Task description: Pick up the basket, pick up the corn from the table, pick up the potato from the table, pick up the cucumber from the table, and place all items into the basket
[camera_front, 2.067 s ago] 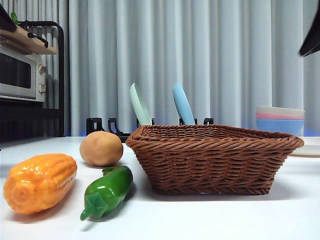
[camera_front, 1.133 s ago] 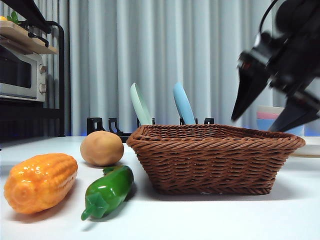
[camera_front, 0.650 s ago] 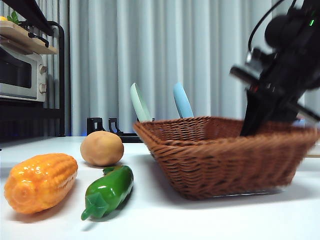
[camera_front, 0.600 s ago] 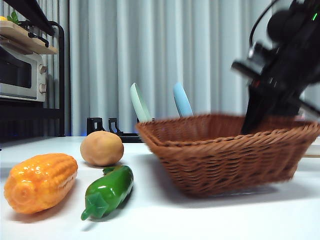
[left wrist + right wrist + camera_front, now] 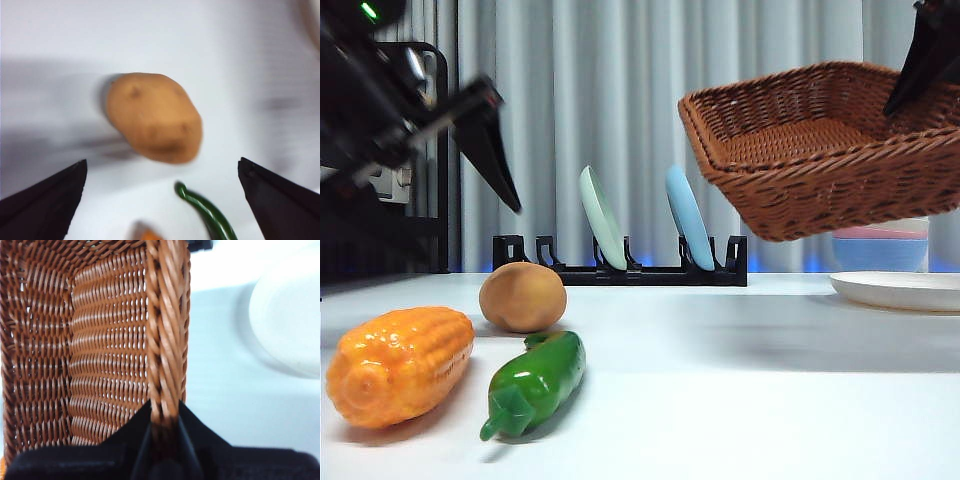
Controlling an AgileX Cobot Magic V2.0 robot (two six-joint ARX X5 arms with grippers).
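Observation:
The brown wicker basket (image 5: 820,150) hangs tilted in the air at the upper right. My right gripper (image 5: 925,60) is shut on its braided rim (image 5: 167,340), the jaws pinching the wall (image 5: 164,422). The tan potato (image 5: 523,297) rests on the white table (image 5: 770,400) at the left. My left gripper (image 5: 430,215) hovers open above it, and the potato (image 5: 155,117) shows between the spread jaws (image 5: 161,161). In front lie the orange corn (image 5: 400,365) and the green cucumber (image 5: 535,382), whose stem end (image 5: 207,215) shows in the left wrist view.
A black dish rack (image 5: 620,272) at the back holds a pale green plate (image 5: 602,218) and a blue plate (image 5: 688,215). Stacked pastel bowls (image 5: 880,250) and a white plate (image 5: 900,290) sit at the right, under the basket.
The right gripper closed on the basket's rim and lifted it off the table, up and to the right. The left arm has come down from the upper left over the potato.

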